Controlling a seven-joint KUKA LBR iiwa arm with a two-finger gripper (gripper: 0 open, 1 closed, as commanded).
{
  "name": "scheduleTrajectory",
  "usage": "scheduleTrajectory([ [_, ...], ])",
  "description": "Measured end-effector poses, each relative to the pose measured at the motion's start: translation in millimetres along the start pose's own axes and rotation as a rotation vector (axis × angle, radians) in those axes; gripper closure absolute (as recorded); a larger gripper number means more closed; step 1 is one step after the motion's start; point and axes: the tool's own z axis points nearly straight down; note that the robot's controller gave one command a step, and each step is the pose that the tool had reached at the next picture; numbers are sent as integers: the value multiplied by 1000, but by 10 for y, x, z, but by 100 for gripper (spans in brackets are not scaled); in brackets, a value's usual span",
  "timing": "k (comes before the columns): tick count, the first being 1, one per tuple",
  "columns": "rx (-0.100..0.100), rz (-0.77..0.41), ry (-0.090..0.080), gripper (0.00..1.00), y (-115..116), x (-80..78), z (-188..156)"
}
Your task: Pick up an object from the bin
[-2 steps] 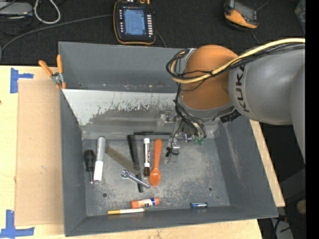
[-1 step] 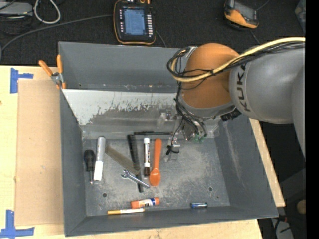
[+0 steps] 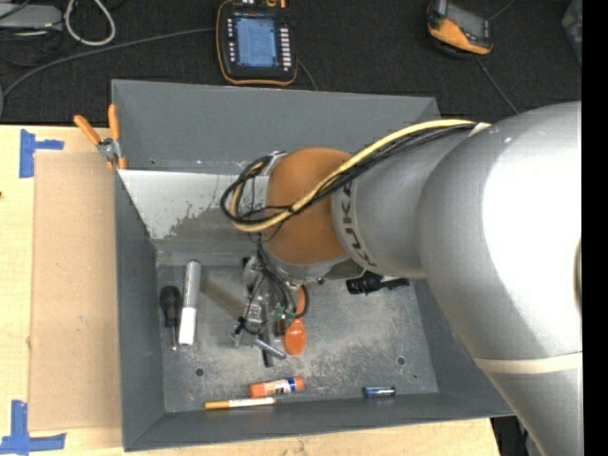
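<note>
Grey bin [image 3: 138,350]: gripper [image 3: 258,326] low over the mid floor; open or closed, cannot tell, the wrist's cables mask it. Nearest thing is a small orange rounded piece [image 3: 295,336] just beside it. Judged light, smooth, apt to slip; grip across its narrow waist. Its upper end is hidden

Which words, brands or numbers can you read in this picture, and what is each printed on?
"KUKA", letters running sideways: on the silver arm.
Handheld screen beyond the bin: text too small to read.
Orange-and-white tube and blue battery near the bin's front wall: labels too small to read.
</note>
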Motion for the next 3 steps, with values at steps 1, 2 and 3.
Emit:
scheduleTrajectory([
  [1, -2, -13, -11, 0, 115, -244, -675],
  [2, 3, 35, 13, 0, 344, 186, -183],
  [3, -1, 264, -6, 0, 258, 25, 120],
])
